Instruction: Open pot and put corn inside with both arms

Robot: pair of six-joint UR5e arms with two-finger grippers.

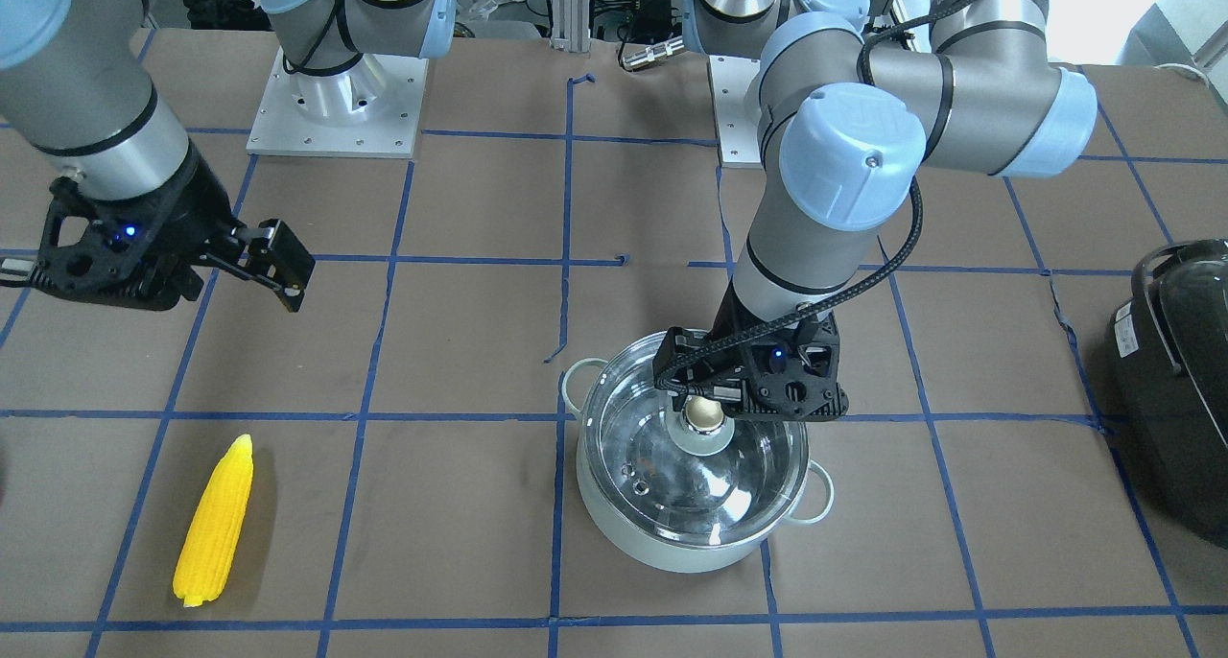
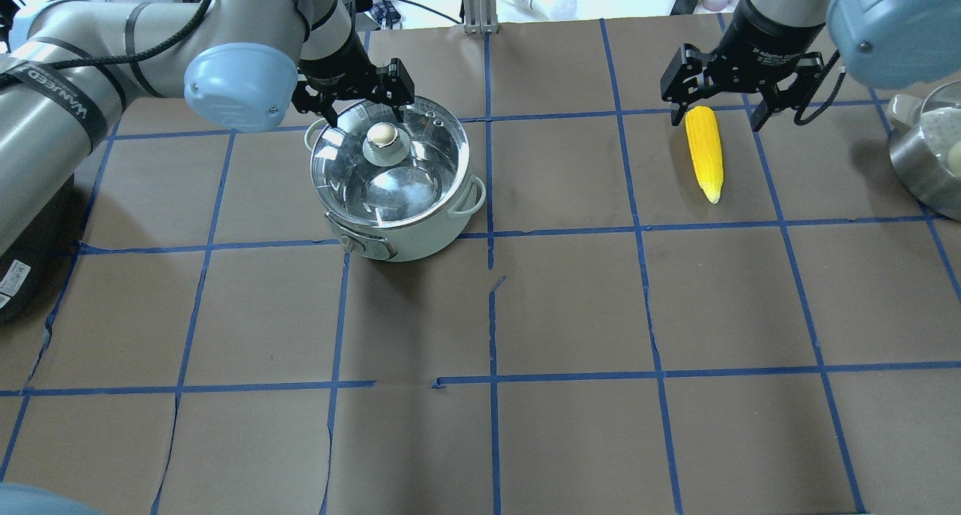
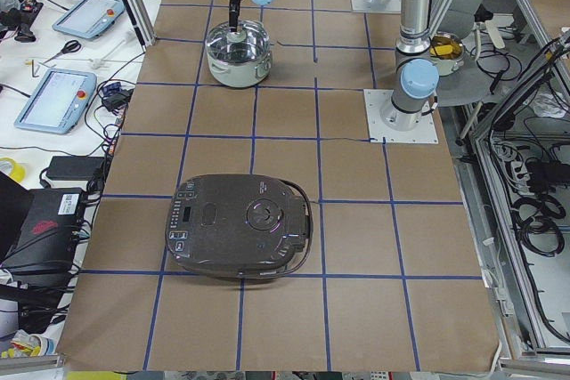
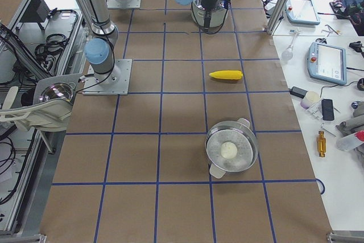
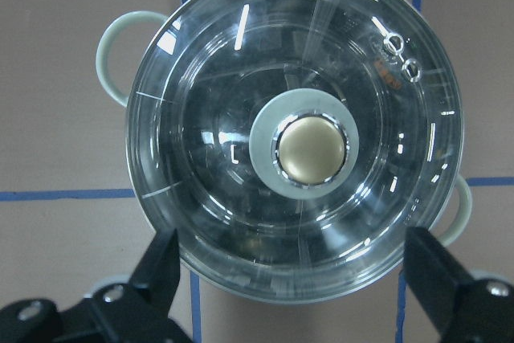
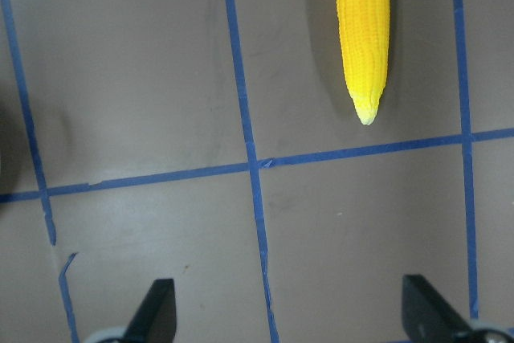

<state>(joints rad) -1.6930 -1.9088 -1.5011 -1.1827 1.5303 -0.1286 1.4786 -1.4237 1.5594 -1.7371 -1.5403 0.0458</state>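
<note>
The pot [image 2: 409,237] stands on the table [image 2: 570,312] with its glass lid [image 2: 398,188] seated, so uncovering it must come first. That is likely why the left gripper [image 2: 363,103] hangs over the lid, fingers spread wide and holding nothing. The corn [image 2: 704,151] lies flat on the table, well apart from the pot on the right arm's side. The right gripper [image 2: 718,109] hovers near its tapered end, also wide open and empty (ready, it seems, for when the pot is uncovered).

The left wrist view shows the brass knob [image 5: 312,149] centred side to side between the fingers, which the overhead only hints at. The front-facing view shows the right gripper held high above the table, whereas the overhead makes it seem to straddle the corn.
</note>
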